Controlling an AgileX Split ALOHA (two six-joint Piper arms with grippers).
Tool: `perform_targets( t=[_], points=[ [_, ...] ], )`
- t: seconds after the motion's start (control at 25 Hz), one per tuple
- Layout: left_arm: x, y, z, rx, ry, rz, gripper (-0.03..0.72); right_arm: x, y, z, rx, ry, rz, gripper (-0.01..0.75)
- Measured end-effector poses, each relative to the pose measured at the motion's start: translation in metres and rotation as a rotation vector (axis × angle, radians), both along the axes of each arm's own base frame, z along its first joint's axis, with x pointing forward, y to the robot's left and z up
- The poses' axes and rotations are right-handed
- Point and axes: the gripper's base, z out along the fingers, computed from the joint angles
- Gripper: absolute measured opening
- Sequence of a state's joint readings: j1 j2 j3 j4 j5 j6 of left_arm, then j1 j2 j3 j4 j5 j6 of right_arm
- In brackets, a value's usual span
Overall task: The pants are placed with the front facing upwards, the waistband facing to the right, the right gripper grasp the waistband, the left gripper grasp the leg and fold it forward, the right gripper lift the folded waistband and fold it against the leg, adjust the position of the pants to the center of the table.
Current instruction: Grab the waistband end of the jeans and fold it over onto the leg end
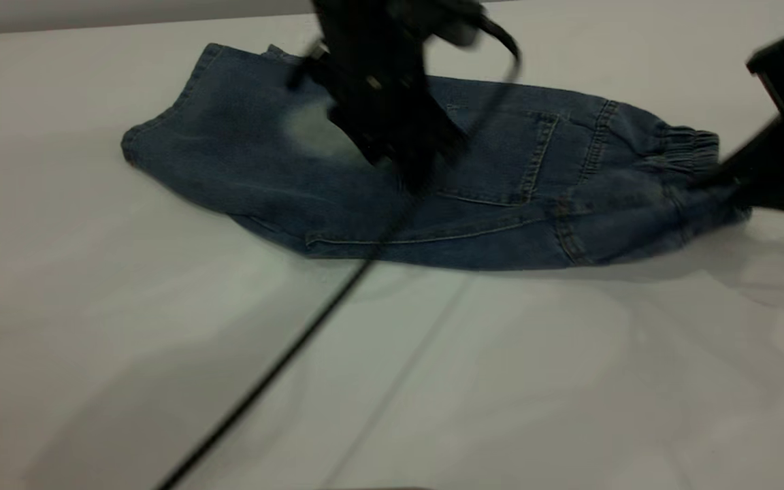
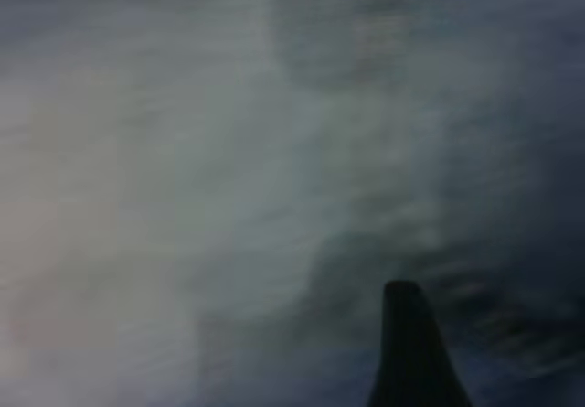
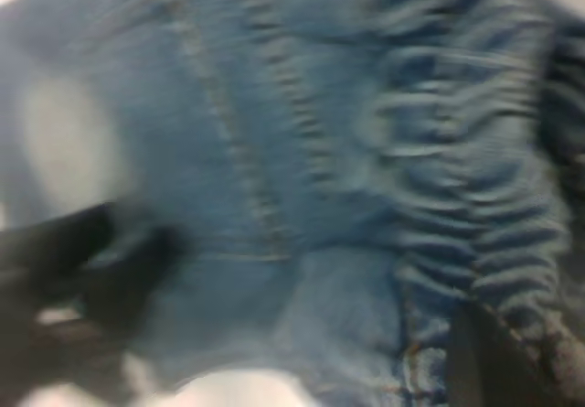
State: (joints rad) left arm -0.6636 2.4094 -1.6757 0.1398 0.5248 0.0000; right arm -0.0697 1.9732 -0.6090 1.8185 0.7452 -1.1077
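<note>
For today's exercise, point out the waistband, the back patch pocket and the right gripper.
waistband [image 1: 688,151], exterior view, on its gathered elastic.
back patch pocket [image 1: 504,160], exterior view, pocket middle.
right gripper [image 1: 722,178], exterior view, fingertips at the waistband.

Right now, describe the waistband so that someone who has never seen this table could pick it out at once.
On the white table lie blue denim pants, folded lengthwise. Follow them to their right end, where the right hand meets the cloth: the waistband is the band there. Its tight gathered puckers set it apart from the smooth leg and the stitched patch pocket beside it.
</note>
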Motion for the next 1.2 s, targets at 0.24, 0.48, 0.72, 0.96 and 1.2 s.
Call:
perform_targets(
  t=[0.24,0.48,0.72,0.96,1.2],
  points=[
    [-0.014,-0.023,-0.005,-0.003,-0.011,-0.061,0.396,0.020,0.013,0.042,0.208,-0.216,0.104,0.050],
    [-0.024,-0.039,-0.001,-0.073,-0.008,-0.056,0.391,0.023,0.016,0.077,0.213,-0.371,0.183,0.050],
    [-0.002,-0.021,0.050,-0.090,-0.094,-0.028,0.370,0.017,0.017,0.102,0.173,-0.486,0.235,0.050],
    [0.024,0.035,0.103,-0.006,-0.143,0.056,0.368,0.012,0.018,0.120,0.140,-0.563,0.278,0.050],
    [0.034,0.078,0.080,0.132,0.012,0.125,0.367,0.014,0.018,0.134,0.110,-0.628,0.334,0.050]
  ],
)
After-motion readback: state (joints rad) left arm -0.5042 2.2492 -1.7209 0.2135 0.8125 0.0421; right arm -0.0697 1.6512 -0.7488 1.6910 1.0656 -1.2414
